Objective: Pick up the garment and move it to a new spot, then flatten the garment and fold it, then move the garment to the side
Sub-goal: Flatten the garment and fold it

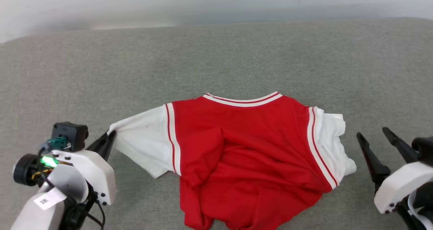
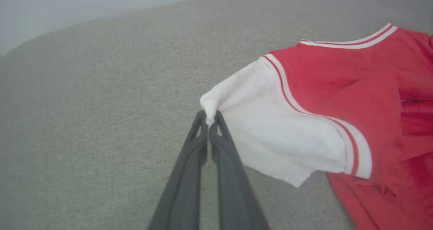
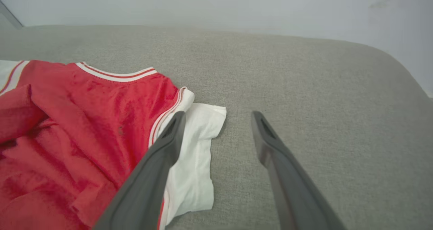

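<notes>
Dark-fingered left gripper, arm reaching low, is pinched tight on the white sleeve tip of the garment. Right gripper hovers spread wide, the other sleeve just to its left.

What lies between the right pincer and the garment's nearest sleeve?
A narrow strip of bare grey surface separates the right pincer from the garment's sleeve, in the head view.

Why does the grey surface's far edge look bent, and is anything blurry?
Head view: wide lens bows the grey surface; light soft, garment sharp. Left wrist view: left claw blurs toward the bottom edge. Right wrist view: right claw likewise; back wall hazy.
</notes>
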Available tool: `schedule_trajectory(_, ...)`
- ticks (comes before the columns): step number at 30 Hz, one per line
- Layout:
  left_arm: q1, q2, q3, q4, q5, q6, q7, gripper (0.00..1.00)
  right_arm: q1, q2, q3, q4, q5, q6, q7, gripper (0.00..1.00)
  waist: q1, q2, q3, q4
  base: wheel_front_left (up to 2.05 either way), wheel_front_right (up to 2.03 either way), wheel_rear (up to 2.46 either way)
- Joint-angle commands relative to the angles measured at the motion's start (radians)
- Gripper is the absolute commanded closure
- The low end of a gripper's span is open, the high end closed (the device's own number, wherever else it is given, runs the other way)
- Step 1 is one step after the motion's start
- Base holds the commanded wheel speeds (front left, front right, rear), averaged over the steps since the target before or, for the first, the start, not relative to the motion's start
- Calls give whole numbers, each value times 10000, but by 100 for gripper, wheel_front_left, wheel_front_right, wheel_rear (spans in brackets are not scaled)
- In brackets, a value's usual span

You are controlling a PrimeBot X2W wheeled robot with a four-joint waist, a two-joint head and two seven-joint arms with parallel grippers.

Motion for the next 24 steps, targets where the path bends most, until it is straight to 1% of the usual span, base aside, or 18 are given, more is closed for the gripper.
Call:
schedule_trajectory(1, 78, 100, 57, -413, 6, 66, -66, 100, -153, -161, -9, -18, 119, -4, 615, 0, 0, 0, 72, 177, 0, 0, 0)
schedule_trajectory(3, 144, 203, 145, -1048, 2, 92, -10, 100, -395, -603, 206, -123, 117, -4, 1670, 0, 0, 0, 199, 304, 0, 0, 0)
schedule_trajectory(6, 314, 301, 220, -1934, -88, 162, 114, 100, -917, -1005, 230, -189, 141, -5, 3207, 0, 0, 0, 465, 495, 0, 0, 0)
schedule_trajectory(8, 379, 360, 209, -2463, -51, 199, 194, 100, -1360, -1015, 110, -188, 255, -4, 4212, 0, 0, 0, 626, 643, 0, 0, 0)
schedule_trajectory(10, 429, 336, 175, -2926, -27, 258, 258, 100, -1782, -1181, 194, -188, 229, -5, 5160, 0, 0, 0, 784, 796, 0, 0, 0)
schedule_trajectory(13, 457, 302, 97, -3581, 20, 332, 362, 100, -2441, -1346, 327, -37, 168, -4, 6337, 0, 0, 0, 1019, 1044, 0, 0, 0)
schedule_trajectory(16, 406, 111, -83, -4113, -137, 383, 437, 100, -3004, -1270, 309, 422, 278, -4, 7198, 0, 0, 0, 1227, 1298, 0, 0, 0)
schedule_trajectory(18, 329, -13, -200, -4381, -273, 356, 515, 100, -3260, -1587, 533, 660, 75, -5, 7653, 0, 0, 0, 1371, 1488, 0, 0, 0)
schedule_trajectory(24, 108, -182, -503, -4766, -281, 303, 568, 100, -3473, -1737, 1009, 1377, 127, -4, 8472, 0, 0, 0, 1753, 1893, 0, 0, 0)
